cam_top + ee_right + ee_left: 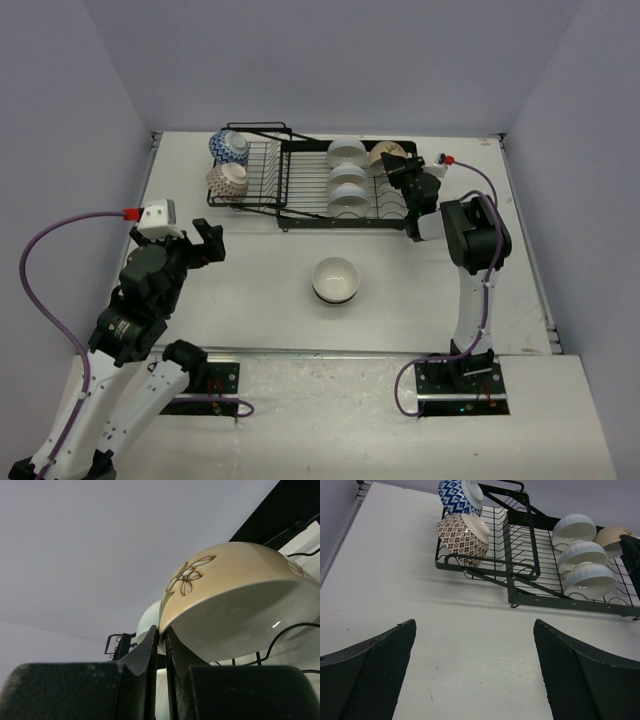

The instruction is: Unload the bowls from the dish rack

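The black wire dish rack (300,205) stands at the back of the table. It holds three white bowls (347,176), a blue-and-white bowl (229,146), a brown patterned bowl (227,181) and a tan bowl (384,155). My right gripper (398,168) is shut on the rim of the tan bowl (235,595), which has a flower drawn on it. A white bowl (336,279) stands on the table in front of the rack. My left gripper (197,243) is open and empty above the table at the left; its fingers (375,670) frame bare table.
The rack (530,575) and its bowls lie ahead of the left gripper in the left wrist view. Grey walls close in the table on three sides. A purple cable loops at the left arm (40,270).
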`<action>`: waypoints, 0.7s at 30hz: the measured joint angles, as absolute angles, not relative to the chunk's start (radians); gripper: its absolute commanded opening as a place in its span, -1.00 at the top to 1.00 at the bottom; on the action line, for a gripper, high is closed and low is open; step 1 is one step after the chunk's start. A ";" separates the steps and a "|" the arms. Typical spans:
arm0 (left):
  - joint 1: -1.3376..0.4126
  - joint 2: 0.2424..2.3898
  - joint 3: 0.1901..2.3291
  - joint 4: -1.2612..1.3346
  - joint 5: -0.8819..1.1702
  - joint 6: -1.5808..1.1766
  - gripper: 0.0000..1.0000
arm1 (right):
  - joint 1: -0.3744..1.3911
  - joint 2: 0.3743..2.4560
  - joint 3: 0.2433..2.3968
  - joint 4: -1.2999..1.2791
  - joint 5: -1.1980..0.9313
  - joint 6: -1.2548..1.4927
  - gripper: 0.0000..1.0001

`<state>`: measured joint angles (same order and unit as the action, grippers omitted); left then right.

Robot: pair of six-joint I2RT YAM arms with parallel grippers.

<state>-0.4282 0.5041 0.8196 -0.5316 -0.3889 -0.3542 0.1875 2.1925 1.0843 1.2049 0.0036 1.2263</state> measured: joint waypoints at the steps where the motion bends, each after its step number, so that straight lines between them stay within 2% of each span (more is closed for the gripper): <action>1: -0.428 0.505 0.820 -0.532 -0.389 -0.354 -1.00 | 0.187 2.193 1.083 1.206 0.003 1.224 1.00; 21: -0.428 0.509 0.820 -0.531 -0.389 -0.348 -1.00 | 0.151 2.176 1.061 1.211 -0.090 1.200 1.00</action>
<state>-0.4278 0.5087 0.8196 -0.5312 -0.3885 -0.3481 0.1509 2.1757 1.0615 1.2106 -0.0898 1.2003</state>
